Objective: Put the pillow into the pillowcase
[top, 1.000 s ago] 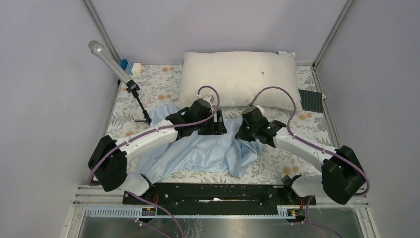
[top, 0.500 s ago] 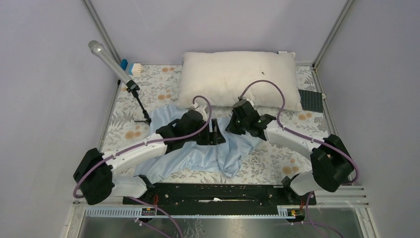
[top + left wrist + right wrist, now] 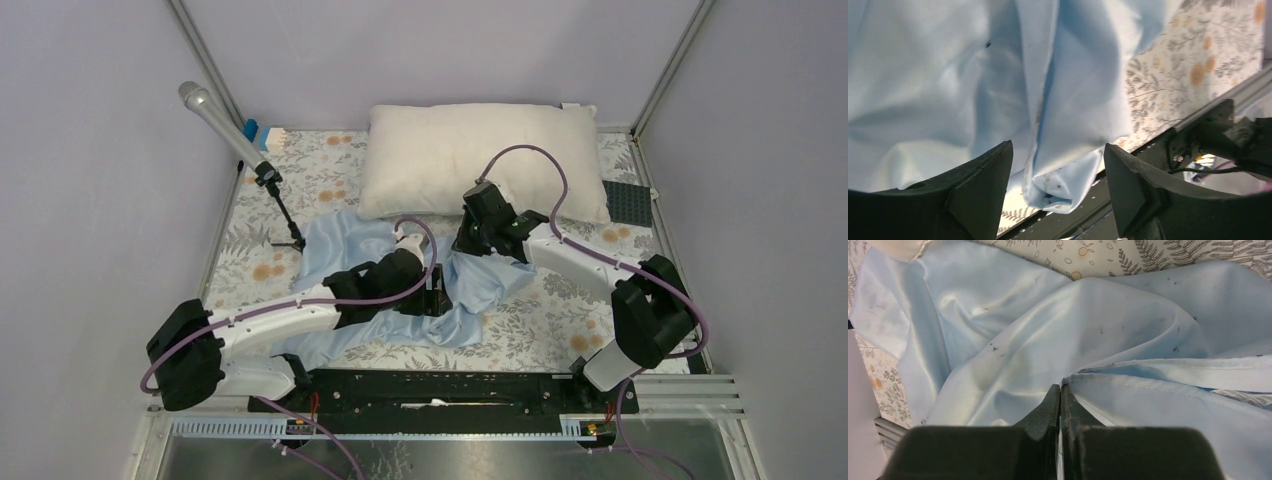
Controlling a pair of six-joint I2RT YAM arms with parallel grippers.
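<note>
Top external: microphone (image 3: 215,118) left of pillowcase (image 3: 340,235), pillow (image 3: 480,150) behind, grey mat (image 3: 628,203) right.

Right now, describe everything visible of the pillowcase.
The pillowcase is a thin, light-blue, slightly shiny fabric sack with a stitched hem and small dark specks. It lies crumpled and heavily folded on the floral table cloth, and its far edge reaches the near side of the cream pillow, which is outside it. The right gripper is shut on a hemmed fold. The open left gripper straddles another fold at its near side, contact unclear.
</note>
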